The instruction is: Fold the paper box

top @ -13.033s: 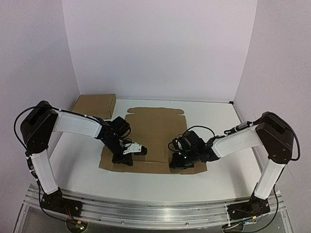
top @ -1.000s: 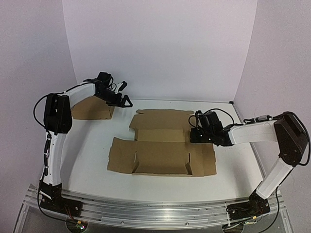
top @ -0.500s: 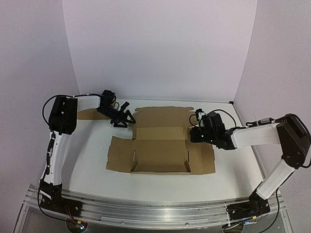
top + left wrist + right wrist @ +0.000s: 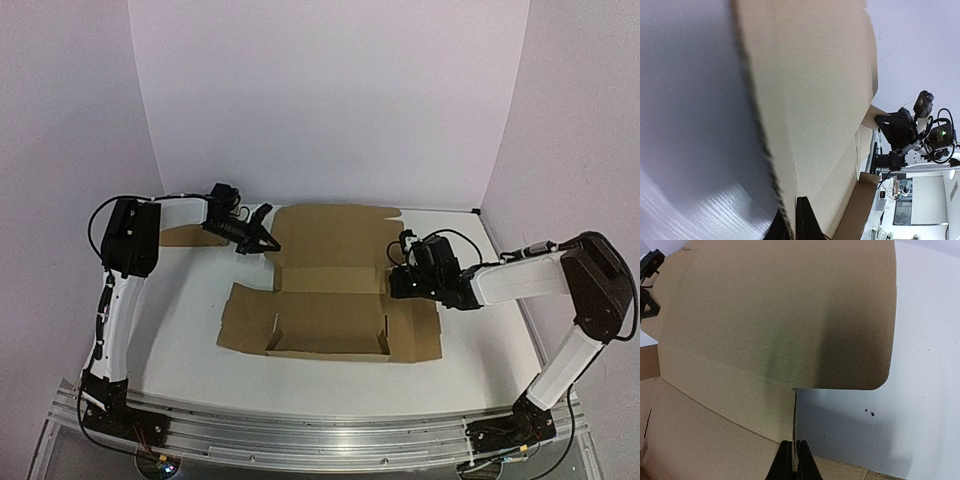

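Brown paper box (image 4: pixel 330 320): the overhead view shows its rear panel raised; only the wrist views show left gripper (image 4: pixel 793 212) and right gripper (image 4: pixel 794 446) each clenched on a cardboard edge.

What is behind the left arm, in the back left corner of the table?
A plain brown box on the table. Only a strip of it shows below the left arm, which covers the rest.

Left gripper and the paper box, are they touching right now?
Touching. The left wrist view shows the left gripper with its fingers pinched on either side of the edge of the paper box.
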{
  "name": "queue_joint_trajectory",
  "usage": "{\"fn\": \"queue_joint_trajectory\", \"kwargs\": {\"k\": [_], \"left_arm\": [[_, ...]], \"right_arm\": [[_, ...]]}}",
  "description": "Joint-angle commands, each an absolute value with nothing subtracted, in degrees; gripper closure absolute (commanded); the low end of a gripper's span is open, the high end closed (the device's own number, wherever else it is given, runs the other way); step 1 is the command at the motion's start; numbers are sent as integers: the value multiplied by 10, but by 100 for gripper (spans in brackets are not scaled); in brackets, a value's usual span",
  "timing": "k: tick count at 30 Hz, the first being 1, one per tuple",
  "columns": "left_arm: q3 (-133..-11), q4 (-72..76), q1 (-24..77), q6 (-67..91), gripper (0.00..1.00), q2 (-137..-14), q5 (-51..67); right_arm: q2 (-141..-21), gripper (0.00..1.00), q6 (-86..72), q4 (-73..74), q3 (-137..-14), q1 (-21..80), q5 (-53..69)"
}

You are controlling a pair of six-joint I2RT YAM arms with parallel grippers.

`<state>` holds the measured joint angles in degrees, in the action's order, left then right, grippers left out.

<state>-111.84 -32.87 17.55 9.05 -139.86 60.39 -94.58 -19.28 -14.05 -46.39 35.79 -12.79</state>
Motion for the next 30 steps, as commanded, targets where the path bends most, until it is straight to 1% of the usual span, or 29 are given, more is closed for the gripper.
{"fn": "queue_joint_trajectory", "kwargs": {"k": [1, 3, 4, 5, 9, 10, 11, 15, 17, 19, 22, 27, 30], "left_arm": [[-1100, -294, 178, 69, 100, -1349, 657], [-1094, -301, 178, 40, 100, -1338, 648], [-1087, -305, 178, 21, 100, -1330, 638], [-1079, -307, 178, -4, 100, -1320, 627], [-1004, -265, 182, -131, 100, -1252, 560], [-979, -246, 185, -171, 100, -1231, 547], [-956, -231, 187, -201, 100, -1211, 537], [-895, -188, 195, -293, 100, -1161, 513], [-846, -149, 199, -334, 100, -1134, 506], [-789, -86, 201, -354, 100, -1103, 503], [-719, 5, 203, -335, 100, -1070, 489], [-622, 123, 207, -302, 100, -1032, 462], [-607, 137, 207, -285, 100, -1032, 448]], "right_arm": [[-956, 100, -185, -176, -490, 361, -121], [-957, 100, -186, -173, -490, 361, -117], [-956, 96, -185, -167, -490, 361, -112], [-953, 90, -184, -157, -491, 360, -106], [-926, 52, -175, -93, -503, 344, -54], [-915, 44, -171, -80, -507, 336, -32], [-906, 37, -166, -67, -509, 330, -8], [-855, 19, -153, -49, -504, 277, 84], [-846, 15, -136, -50, -502, 250, 114], [-849, 14, -108, -51, -503, 237, 143], [-858, 14, -54, -60, -503, 231, 196], [-835, 15, -35, -136, -440, 210, 263], [-834, 19, -59, -182, -408, 199, 304]]}}
